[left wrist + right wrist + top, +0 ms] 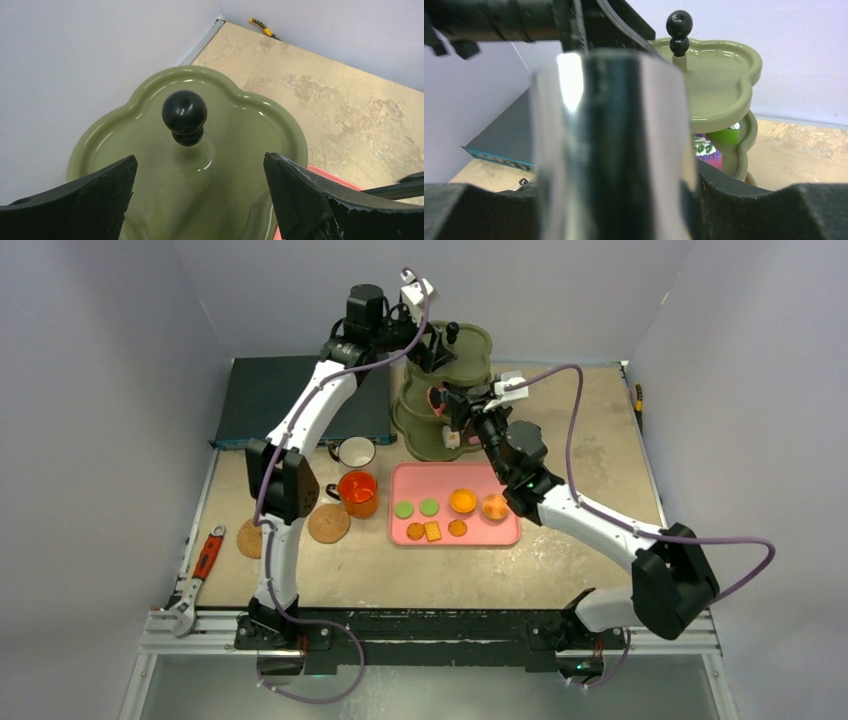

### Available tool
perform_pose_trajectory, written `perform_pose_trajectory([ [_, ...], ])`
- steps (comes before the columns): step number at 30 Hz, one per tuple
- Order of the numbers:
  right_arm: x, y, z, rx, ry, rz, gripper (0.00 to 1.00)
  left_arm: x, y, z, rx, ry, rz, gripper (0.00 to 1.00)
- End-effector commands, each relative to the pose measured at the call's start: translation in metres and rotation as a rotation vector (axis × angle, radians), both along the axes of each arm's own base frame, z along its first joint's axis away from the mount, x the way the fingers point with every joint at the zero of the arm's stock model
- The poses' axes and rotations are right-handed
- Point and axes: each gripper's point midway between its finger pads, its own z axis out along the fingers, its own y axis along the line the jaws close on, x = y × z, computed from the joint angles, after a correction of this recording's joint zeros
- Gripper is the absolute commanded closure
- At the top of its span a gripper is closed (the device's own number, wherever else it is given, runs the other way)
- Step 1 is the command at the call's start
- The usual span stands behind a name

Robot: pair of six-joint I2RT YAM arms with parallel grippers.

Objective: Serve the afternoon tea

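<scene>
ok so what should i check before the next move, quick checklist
1. left gripper open over the top tier: ok
2. top tier bare for food: ok
3. right gripper holding something: cannot tell, a shiny thing fills its wrist view
4. biscuits all on the stand: not ok, green biscuits lie on the pink tray
5. mugs on coasters: not ok, white mug and orange mug stand beside the cork coasters

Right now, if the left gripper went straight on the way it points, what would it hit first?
Most likely the black ball-shaped knob atop the olive-green three-tier stand: it sits ahead, between the open fingers of the left gripper. Depth is unclear; it might instead reach the top tier.
</scene>
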Motion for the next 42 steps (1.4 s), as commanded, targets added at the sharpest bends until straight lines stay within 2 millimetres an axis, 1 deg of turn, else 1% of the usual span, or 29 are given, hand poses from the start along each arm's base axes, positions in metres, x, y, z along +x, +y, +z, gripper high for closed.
perform_pose_trajectory([
  [1, -0.013, -0.014, 0.013, 0.032, -0.019, -0.033, 0.47, 0.004, -0.007, 0.012, -0.03, -0.07, -0.074, 0.03],
  [4, -0.027, -0.024, 0.013, 0.029, -0.006, -0.033, 0.48, 0.007, -0.013, 0.007, -0.045, -0.076, -0.102, 0.08],
  [7, -0.041, -0.035, 0.005, 0.021, 0.019, -0.033, 0.48, 0.011, -0.017, 0.006, -0.061, -0.103, -0.131, 0.15],
  [11, -0.058, -0.044, 0.0, 0.037, 0.051, -0.021, 0.5, 0.005, -0.025, 0.009, -0.094, -0.139, -0.221, 0.19],
  [13, -0.063, -0.046, -0.003, 0.045, 0.065, -0.015, 0.51, 0.003, -0.029, 0.012, -0.11, -0.151, -0.254, 0.22],
  [17, -0.07, -0.052, -0.011, 0.036, 0.094, -0.017, 0.51, 0.002, -0.035, 0.015, -0.144, -0.183, -0.303, 0.36],
  [19, -0.072, -0.053, -0.02, 0.027, 0.124, -0.022, 0.51, 0.004, -0.037, 0.013, -0.146, -0.192, -0.313, 0.42],
  [22, -0.075, -0.056, -0.03, 0.018, 0.15, -0.025, 0.51, 0.008, -0.038, 0.004, -0.145, -0.185, -0.311, 0.51],
  [24, -0.077, -0.056, -0.035, 0.019, 0.165, -0.021, 0.51, 0.012, -0.038, 0.001, -0.156, -0.166, -0.29, 0.6],
  [25, -0.079, -0.055, -0.038, 0.015, 0.174, -0.011, 0.51, 0.015, -0.038, 0.001, -0.159, -0.163, -0.275, 0.67],
  [26, -0.08, -0.054, -0.04, 0.013, 0.178, -0.007, 0.5, 0.018, -0.037, 0.001, -0.164, -0.161, -0.257, 0.79],
  [27, -0.08, -0.056, -0.042, 0.009, 0.18, -0.01, 0.5, 0.021, -0.036, 0.004, -0.176, -0.16, -0.231, 0.94],
  [28, -0.08, -0.057, -0.042, 0.007, 0.181, -0.013, 0.5, 0.024, -0.035, 0.004, -0.182, -0.164, -0.206, 0.97],
  [30, -0.08, -0.058, -0.043, 0.003, 0.184, -0.019, 0.5, 0.029, -0.032, 0.009, -0.19, -0.177, -0.148, 0.99],
  [31, -0.08, -0.058, -0.044, 0.0, 0.186, -0.021, 0.5, 0.031, -0.03, 0.014, -0.195, -0.19, -0.114, 0.99],
  [32, -0.08, -0.059, -0.045, 0.0, 0.188, -0.025, 0.5, 0.032, -0.027, 0.023, -0.201, -0.208, -0.075, 0.98],
  [35, -0.079, -0.061, -0.049, -0.004, 0.198, -0.042, 0.5, 0.037, -0.017, 0.039, -0.206, -0.243, 0.044, 0.99],
  [39, -0.076, -0.063, -0.053, -0.01, 0.203, -0.059, 0.49, 0.035, -0.006, 0.064, -0.209, -0.28, 0.203, 1.0],
  [41, -0.075, -0.064, -0.055, -0.015, 0.205, -0.067, 0.49, 0.031, -0.003, 0.071, -0.199, -0.289, 0.282, 1.0],
  [42, -0.074, -0.064, -0.056, -0.017, 0.207, -0.07, 0.49, 0.03, -0.001, 0.068, -0.173, -0.305, 0.332, 1.0],
])
